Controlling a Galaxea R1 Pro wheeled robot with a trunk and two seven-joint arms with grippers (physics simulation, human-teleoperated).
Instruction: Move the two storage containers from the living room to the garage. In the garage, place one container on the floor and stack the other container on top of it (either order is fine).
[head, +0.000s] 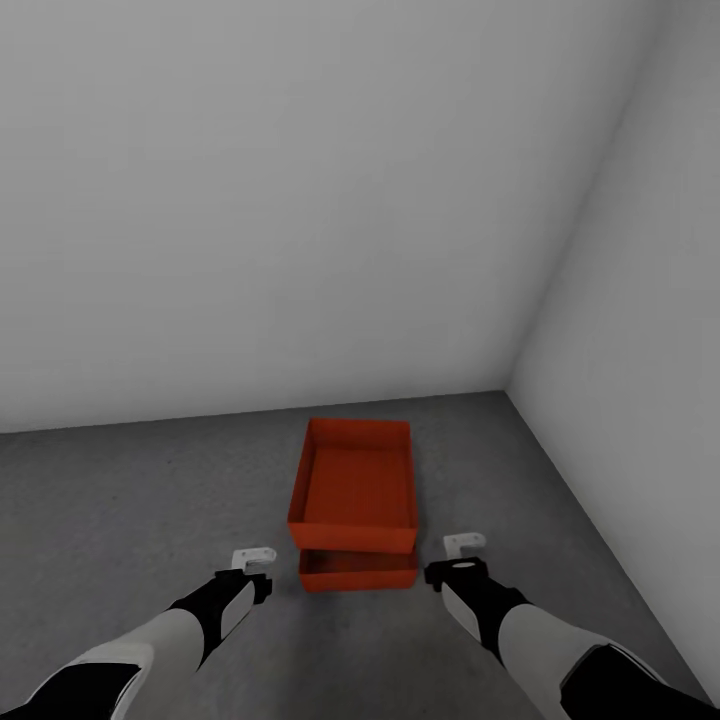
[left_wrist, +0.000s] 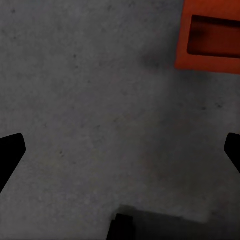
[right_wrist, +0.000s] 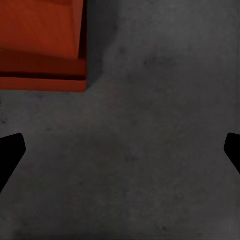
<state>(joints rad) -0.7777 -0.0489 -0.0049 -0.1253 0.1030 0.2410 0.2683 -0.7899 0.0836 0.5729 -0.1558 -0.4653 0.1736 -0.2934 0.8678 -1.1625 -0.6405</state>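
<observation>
- two orange-red storage containers in the lower middle of the head view, on the dark grey floor (head: 130, 500), close to the corner where the two pale grey walls (head: 300, 200) meet.
- upper container (head: 355, 487) sits on the lower container (head: 358, 572). the stack is offset: the upper one is shifted toward the back wall, so only the near end of the lower one shows.
- both are open side up, no lids. the upper container's inside looks bare.
- long axis of the upper container runs from near to far in the head view, short ends facing the robot and the back wall. it reads slightly skewed against the lower one's front edge.
- left gripper (head: 254, 558) is at lower left of the stack, beside the lower container's near corner, not touching it. fingers spread wide, nothing between them; in the left wrist view the dark fingertips (left_wrist: 11, 150) sit at opposite frame edges over bare floor.
- left wrist view has a container corner at upper right of the frame (left_wrist: 210, 37).
- right gripper (head: 466, 545) is at lower right of the stack, just beside it, apart from it. fingers spread wide too, holding nothing; fingertips (right_wrist: 11, 150) at opposite frame edges in the right wrist view.
- right wrist view shows the stack's corner at upper left of the frame: upper container (right_wrist: 40, 30) over the lower container's rim (right_wrist: 45, 82), with a shadow on the floor next to it.
- both arms reach forward, roughly symmetric either side of the stack.
</observation>
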